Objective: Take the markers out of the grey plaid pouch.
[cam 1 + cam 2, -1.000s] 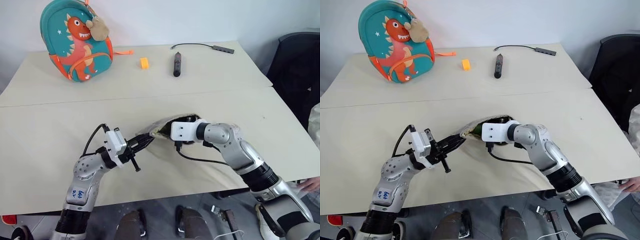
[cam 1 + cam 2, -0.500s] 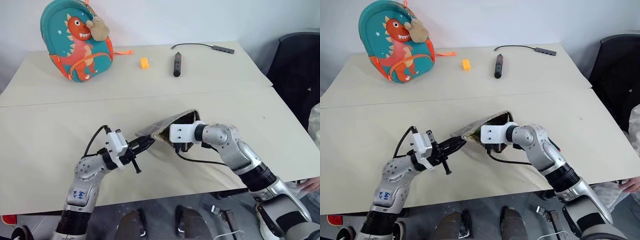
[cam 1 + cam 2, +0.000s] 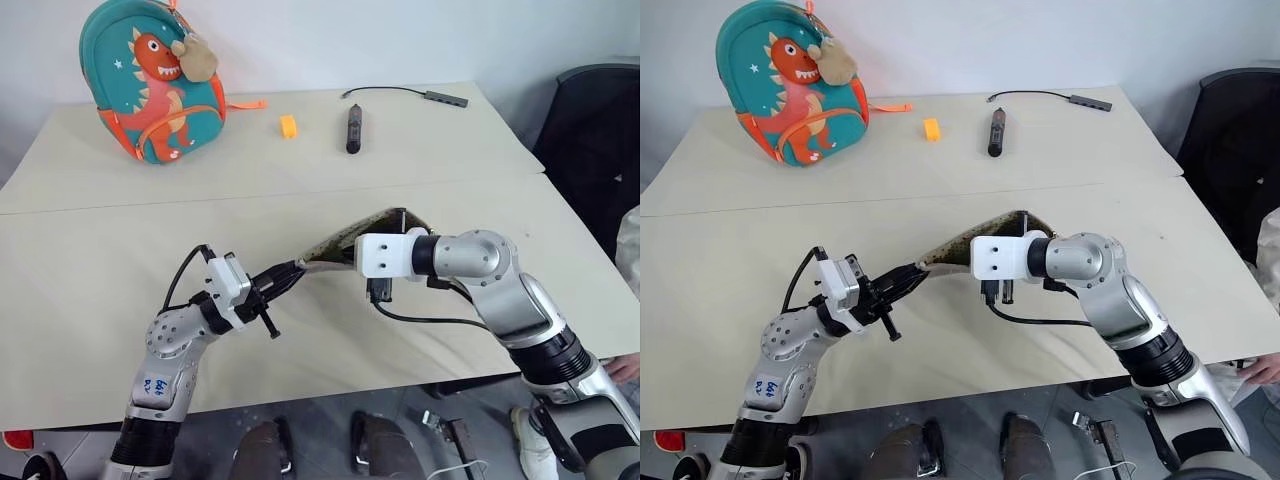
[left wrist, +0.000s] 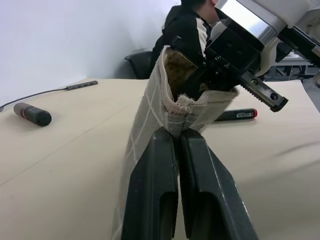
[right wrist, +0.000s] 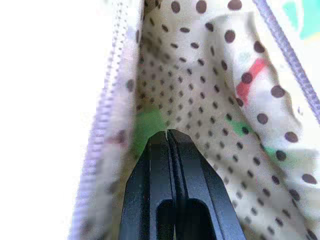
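Observation:
The grey plaid pouch (image 3: 338, 246) hangs stretched above the table between both grippers, its far end raised into a peak. My left gripper (image 4: 177, 131) is shut on the pouch's near edge. My right gripper (image 5: 167, 132) is inside the pouch's open mouth with its fingers shut, the tips against the polka-dot lining beside a blurred green patch (image 5: 147, 127). Whether they pinch anything I cannot tell. A dark marker with a red cap (image 4: 235, 115) lies on the table beyond the pouch, beneath my right hand.
At the table's far side stand a teal dinosaur backpack (image 3: 155, 80), a small orange block (image 3: 289, 126), a black stick-shaped device (image 3: 353, 128) and a cable with an adapter (image 3: 440, 97). A dark chair (image 3: 595, 140) and a person (image 4: 192, 30) are to the right.
My right gripper rose and drew back inside the pouch, pulling the pouch's mouth up into a peak, then shut. The left gripper kept its grip and place.

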{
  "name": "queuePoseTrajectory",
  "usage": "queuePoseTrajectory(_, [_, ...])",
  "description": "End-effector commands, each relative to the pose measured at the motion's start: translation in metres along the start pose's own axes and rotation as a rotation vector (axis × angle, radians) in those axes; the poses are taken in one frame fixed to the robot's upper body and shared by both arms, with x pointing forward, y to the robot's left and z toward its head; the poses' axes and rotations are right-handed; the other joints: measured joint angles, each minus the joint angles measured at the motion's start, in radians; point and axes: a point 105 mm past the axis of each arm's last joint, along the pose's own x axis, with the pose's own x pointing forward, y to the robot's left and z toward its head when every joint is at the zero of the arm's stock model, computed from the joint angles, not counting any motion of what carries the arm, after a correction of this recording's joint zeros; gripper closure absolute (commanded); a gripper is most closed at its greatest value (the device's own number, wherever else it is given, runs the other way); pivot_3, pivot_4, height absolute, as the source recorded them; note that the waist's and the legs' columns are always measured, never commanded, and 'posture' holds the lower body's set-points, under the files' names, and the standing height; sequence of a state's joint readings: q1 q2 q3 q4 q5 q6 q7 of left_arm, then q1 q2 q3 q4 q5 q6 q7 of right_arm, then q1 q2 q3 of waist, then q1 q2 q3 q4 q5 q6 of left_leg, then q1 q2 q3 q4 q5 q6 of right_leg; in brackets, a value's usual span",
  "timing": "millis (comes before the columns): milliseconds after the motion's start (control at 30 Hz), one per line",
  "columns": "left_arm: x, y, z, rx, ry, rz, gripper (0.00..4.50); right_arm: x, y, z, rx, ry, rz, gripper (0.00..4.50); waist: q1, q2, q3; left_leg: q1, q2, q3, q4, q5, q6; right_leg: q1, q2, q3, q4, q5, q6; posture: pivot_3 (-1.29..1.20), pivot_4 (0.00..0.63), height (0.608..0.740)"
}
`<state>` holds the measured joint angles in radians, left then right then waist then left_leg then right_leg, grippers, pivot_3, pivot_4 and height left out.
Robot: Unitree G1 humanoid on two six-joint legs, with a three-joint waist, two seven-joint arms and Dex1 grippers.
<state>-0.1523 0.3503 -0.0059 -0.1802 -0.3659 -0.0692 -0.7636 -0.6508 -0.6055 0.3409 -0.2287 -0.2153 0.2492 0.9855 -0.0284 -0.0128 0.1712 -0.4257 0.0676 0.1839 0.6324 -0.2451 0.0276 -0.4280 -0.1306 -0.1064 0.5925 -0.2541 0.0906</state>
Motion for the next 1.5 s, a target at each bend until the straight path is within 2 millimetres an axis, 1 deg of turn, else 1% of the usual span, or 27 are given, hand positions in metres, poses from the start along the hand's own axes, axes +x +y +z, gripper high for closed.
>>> queuePoseTrajectory(33, [0.002, 0.001, 0.007, 0.020, -0.028, 0.002, 4.50, -0.004, -0.009, 0.011, 0.027, -0.054, -0.048, 4.48, 0.000, 0.000, 0.000, 0.000, 0.000, 0.000, 0.000, 0.000, 0.000, 0.000, 0.000, 0.000, 0.000, 0.000, 0.000, 0.00, 0.150, 0.740])
queuePoseTrajectory(100, [0.000, 0.001, 0.004, 0.013, -0.020, 0.009, 4.50, -0.006, -0.009, 0.015, 0.096, -0.084, -0.045, 4.48, -0.001, 0.000, 0.000, 0.000, 0.000, 0.000, 0.000, 0.000, 0.000, 0.000, 0.000, 0.000, 0.000, 0.000, 0.000, 0.00, 0.150, 0.740])
queuePoseTrajectory(167, [-0.004, 0.003, 0.002, 0.006, -0.011, 0.025, 4.50, -0.011, -0.008, 0.013, 0.043, -0.072, -0.027, 4.48, 0.000, 0.000, 0.000, 0.000, 0.000, 0.000, 0.000, 0.000, 0.000, 0.000, 0.000, 0.000, 0.000, 0.000, 0.000, 0.00, 0.150, 0.740])
queuePoseTrajectory(367, [-0.008, 0.013, 0.003, 0.041, -0.005, 0.060, 4.50, -0.032, -0.016, 0.015, 0.057, -0.085, 0.009, 4.48, 0.002, 0.000, 0.000, 0.000, -0.001, 0.000, 0.000, 0.000, 0.001, 0.000, -0.001, 0.000, -0.001, 0.000, 0.000, 0.00, 0.150, 0.740])
queuePoseTrajectory(433, [-0.009, 0.018, 0.002, 0.055, 0.001, 0.078, 4.50, -0.037, -0.019, 0.013, 0.050, -0.077, 0.011, 4.48, 0.002, 0.000, 0.000, 0.000, 0.000, 0.000, 0.000, -0.001, 0.001, 0.001, -0.001, 0.000, -0.001, 0.000, 0.000, 0.00, 0.150, 0.740])
queuePoseTrajectory(533, [-0.010, 0.023, 0.001, 0.060, 0.002, 0.090, 4.50, -0.041, -0.012, 0.002, 0.037, -0.031, 0.057, 4.48, 0.002, 0.000, 0.000, 0.000, 0.000, 0.000, 0.000, -0.001, 0.001, 0.000, 0.000, 0.000, -0.001, 0.000, 0.000, 0.00, 0.150, 0.740])
queuePoseTrajectory(600, [-0.010, 0.023, 0.000, 0.051, -0.001, 0.087, 4.50, -0.035, -0.011, -0.006, 0.050, -0.005, 0.042, 4.48, 0.001, 0.000, 0.000, 0.000, 0.000, 0.000, 0.000, -0.001, 0.001, 0.000, 0.000, 0.000, -0.001, 0.000, 0.000, 0.00, 0.150, 0.740])
queuePoseTrajectory(633, [-0.009, 0.022, 0.000, 0.043, -0.005, 0.082, 4.50, -0.031, -0.013, -0.005, 0.090, -0.024, 0.018, 4.30, -0.001, 0.000, 0.000, 0.000, 0.000, 0.000, 0.000, -0.001, 0.001, 0.000, 0.000, 0.000, -0.001, 0.000, 0.000, 0.00, 0.150, 0.740])
queuePoseTrajectory(733, [-0.008, 0.020, 0.001, 0.012, -0.024, 0.083, 4.50, -0.019, -0.010, -0.005, 0.058, -0.015, 0.002, 3.56, -0.002, 0.000, 0.000, 0.000, 0.000, 0.000, 0.000, 0.000, 0.001, 0.000, 0.000, 0.000, -0.001, 0.000, 0.000, 0.00, 0.150, 0.740])
queuePoseTrajectory(833, [-0.006, 0.015, 0.001, -0.034, -0.042, 0.071, 4.50, -0.005, -0.010, -0.006, 0.019, 0.015, -0.026, 2.54, -0.001, 0.000, 0.000, 0.000, 0.000, 0.000, 0.000, 0.000, 0.000, 0.000, 0.000, 0.000, -0.001, 0.000, 0.000, 0.00, 0.150, 0.740])
queuePoseTrajectory(900, [-0.006, 0.013, 0.002, -0.075, -0.060, 0.073, 4.50, 0.001, -0.010, -0.007, -0.003, 0.029, -0.033, 2.54, -0.001, 0.000, 0.000, 0.000, 0.000, 0.000, 0.000, 0.000, 0.000, 0.000, 0.000, 0.000, -0.001, 0.000, 0.000, 0.00, 0.150, 0.740])
queuePoseTrajectory(1000, [-0.013, 0.012, 0.004, -0.265, -0.118, 0.065, 4.50, 0.007, -0.013, -0.003, -0.041, 0.049, -0.026, 2.54, -0.002, 0.000, 0.000, 0.000, -0.001, 0.000, 0.000, 0.000, 0.000, 0.000, -0.001, 0.000, -0.001, 0.000, 0.000, 0.00, 0.150, 0.740])
queuePoseTrajectory(1133, [-0.021, 0.014, 0.004, -0.370, -0.138, 0.041, 4.50, 0.012, -0.013, -0.002, -0.046, 0.087, 0.001, 2.54, -0.002, 0.000, 0.000, 0.000, 0.000, 0.000, 0.000, 0.000, 0.000, 0.000, 0.001, 0.000, 0.000, 0.000, 0.000, 0.00, 0.150, 0.740])
queuePoseTrajectory(1167, [-0.024, 0.014, 0.002, -0.421, -0.148, 0.024, 4.50, 0.012, -0.013, 0.001, -0.033, 0.101, 0.019, 2.54, -0.002, 0.000, 0.000, 0.000, 0.000, 0.000, 0.000, 0.000, 0.000, 0.000, 0.001, 0.000, 0.000, 0.000, 0.000, 0.00, 0.150, 0.740])
queuePoseTrajectory(1267, [-0.027, 0.014, 0.001, -0.416, -0.129, -0.016, 4.50, 0.013, -0.012, 0.007, -0.007, 0.123, 0.059, 2.54, -0.002, 0.000, 0.000, 0.000, 0.000, 0.000, 0.001, 0.000, 0.000, 0.000, 0.000, 0.000, 0.000, 0.000, 0.000, 0.00, 0.150, 0.740])
queuePoseTrajectory(1333, [-0.025, 0.017, 0.004, -0.434, -0.144, -0.032, 4.50, 0.012, -0.004, 0.005, -0.056, 0.156, 0.125, 2.54, -0.002, 0.000, 0.000, 0.000, 0.000, 0.000, 0.001, 0.000, 0.000, 0.000, 0.000, 0.000, 0.000, 0.000, 0.000, 0.00, 0.150, 0.740])
queuePoseTrajectory(1400, [-0.026, 0.021, 0.005, -0.474, -0.168, -0.032, 4.50, 0.012, -0.001, 0.006, -0.043, 0.165, 0.157, 2.54, 0.000, 0.000, 0.000, 0.000, 0.000, 0.000, 0.001, 0.000, 0.000, 0.000, 0.000, -0.001, 0.000, 0.000, 0.000, 0.00, 0.150, 0.740])
queuePoseTrajectory(1467, [-0.030, 0.024, 0.003, -0.481, -0.163, -0.026, 4.50, 0.016, -0.010, 0.021, -0.031, 0.115, 0.124, 2.54, 0.000, 0.000, 0.000, 0.000, 0.000, -0.001, 0.000, 0.000, 0.000, 0.000, 0.000, -0.001, 0.000, 0.000, 0.000, 0.00, 0.150, 0.740])
queuePoseTrajectory(1500, [-0.032, 0.025, 0.002, -0.498, -0.168, -0.022, 4.50, 0.017, -0.011, 0.029, -0.015, 0.091, 0.130, 2.54, -0.004, 0.000, 0.000, 0.000, 0.000, -0.001, 0.000, 0.000, 0.000, 0.000, 0.000, -0.001, 0.000, 0.000, 0.000, 0.00, 0.150, 0.740])
